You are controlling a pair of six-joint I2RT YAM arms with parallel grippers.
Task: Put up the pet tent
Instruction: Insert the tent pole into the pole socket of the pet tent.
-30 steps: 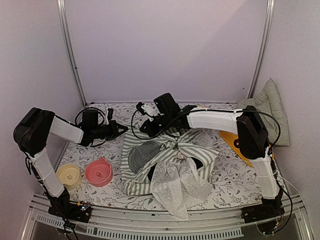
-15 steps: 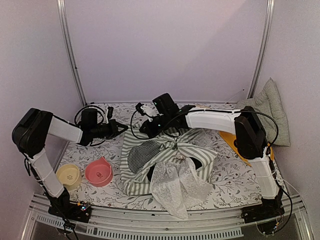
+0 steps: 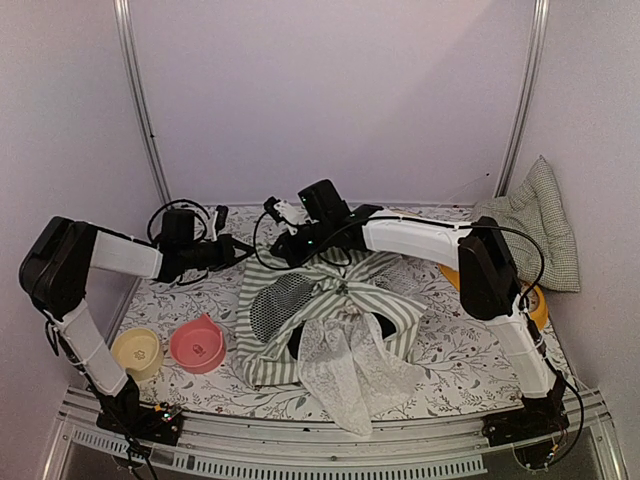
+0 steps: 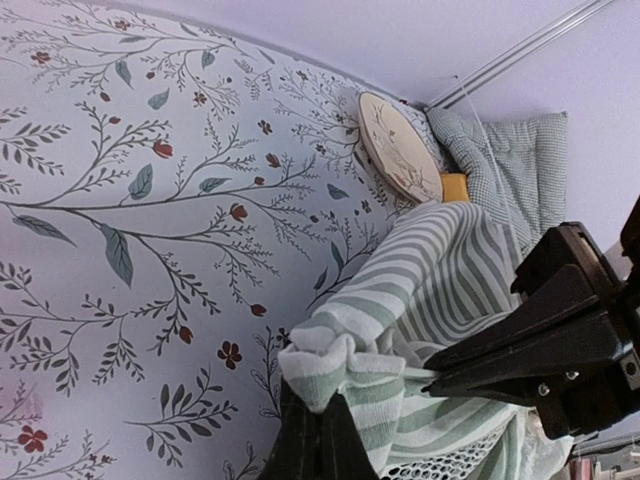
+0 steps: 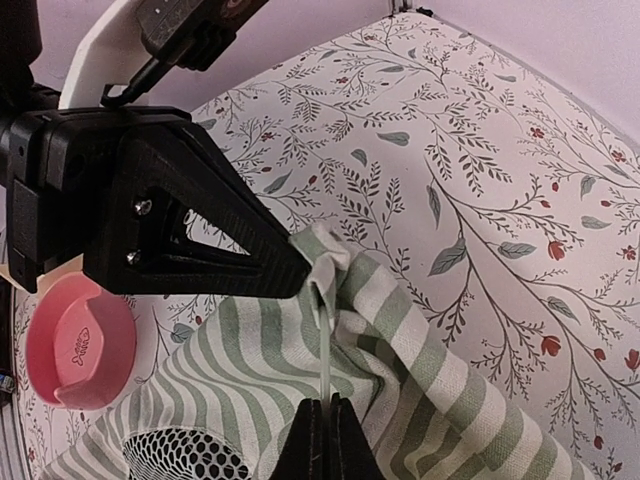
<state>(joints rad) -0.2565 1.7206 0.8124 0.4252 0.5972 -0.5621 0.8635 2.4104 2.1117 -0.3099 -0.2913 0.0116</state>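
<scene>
Both arms have drawn toward the far left since a second ago, and the striped corner they share has lifted with them, so the mesh window (image 3: 283, 300) now stands steeper.

On the bench (image 3: 470, 365) the pet tent (image 3: 390, 300) lies crumpled across the middle. Its lace curtain (image 3: 350, 380) spills toward the near edge, and its raised corner points at the far edge, left of centre. A checked cushion (image 3: 535, 225) leans in the far right corner. Just beside it sits a round floral disc (image 4: 398, 148) with a yellow piece (image 4: 455, 185) touching its lower rim. The right arm crosses above the tent and hides part of that yellow piece from overhead.

Near the near left corner the pink bowl (image 3: 197, 345) shows a fish-bone figure moulded on its floor. The cream bowl (image 3: 137, 353) stands just beside it, nearer the left edge.

The left end effector (image 4: 315, 430) is pressed together on a bunched fold of the striped cloth. The right end effector (image 5: 322, 415) is pinched on a thin white cloth strap that runs up into the same corner. The two tips nearly touch there.
</scene>
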